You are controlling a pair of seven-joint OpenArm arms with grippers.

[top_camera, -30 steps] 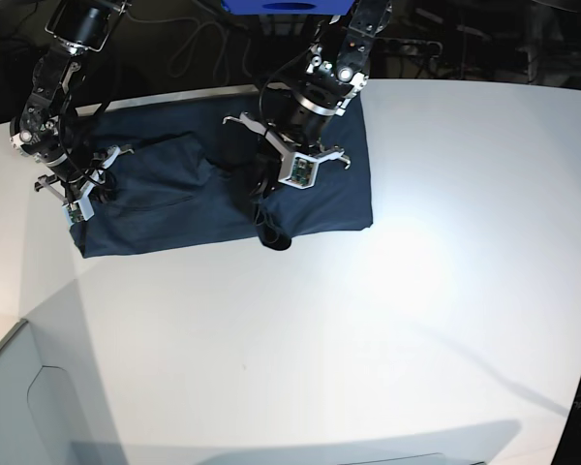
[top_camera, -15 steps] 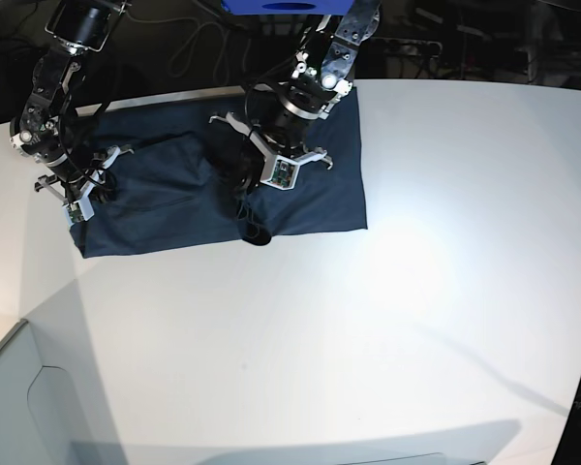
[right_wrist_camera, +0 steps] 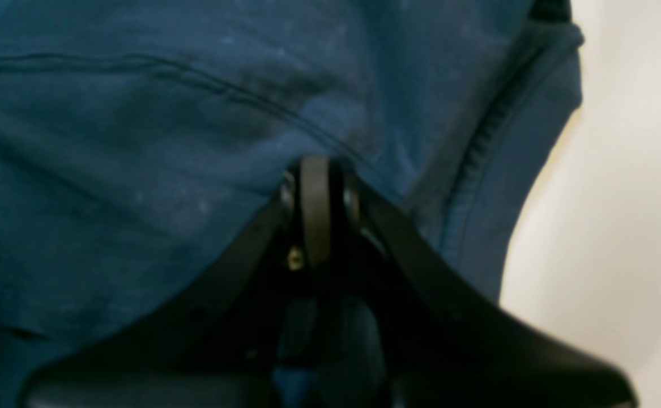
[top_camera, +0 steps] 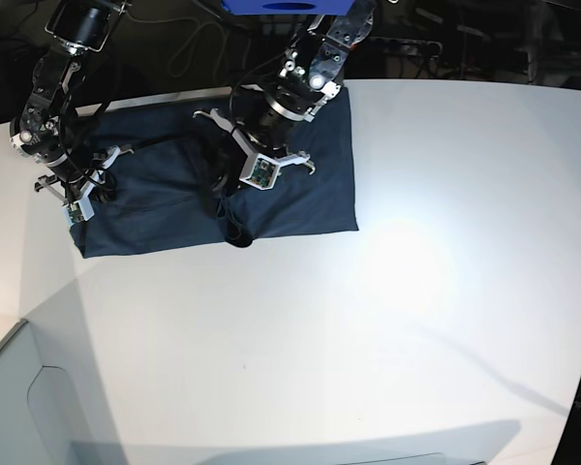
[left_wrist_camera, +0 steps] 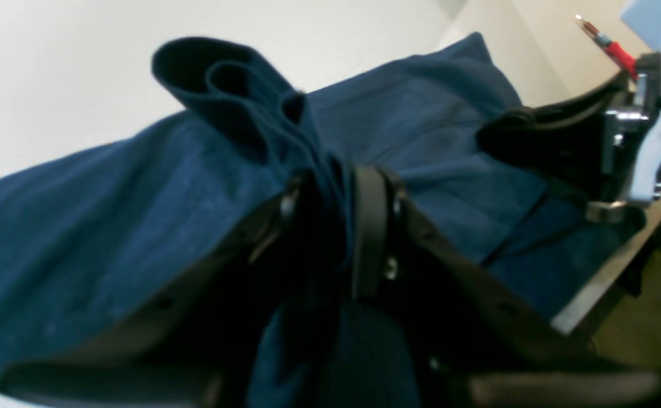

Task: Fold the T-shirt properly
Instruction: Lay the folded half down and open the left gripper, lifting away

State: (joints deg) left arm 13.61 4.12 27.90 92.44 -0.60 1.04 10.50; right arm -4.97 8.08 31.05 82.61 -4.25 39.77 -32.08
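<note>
Cloth from the T-shirt (left_wrist_camera: pixel 137 226) bunches between the left gripper (left_wrist_camera: pixel 336 226) fingers, pinched so a fold can carry across. Farther off, the right gripper (right_wrist_camera: pixel 314 209) clamps the shirt's edge, holding it up off the table (top_camera: pixel 387 339).

A broad white table (top_camera: pixel 387 320) with a smooth, matte top fills most of the base view, and a bright patch of glare sits on it right of the middle. The only thing lying directly on it is the T-shirt (top_camera: pixel 320 184), a dark navy cloth spread flat along the far edge, reaching from near the far left corner to about the middle of that edge. In the left wrist view part of the cloth is bunched up off the surface, and the rest of the cloth lies around it.
</note>
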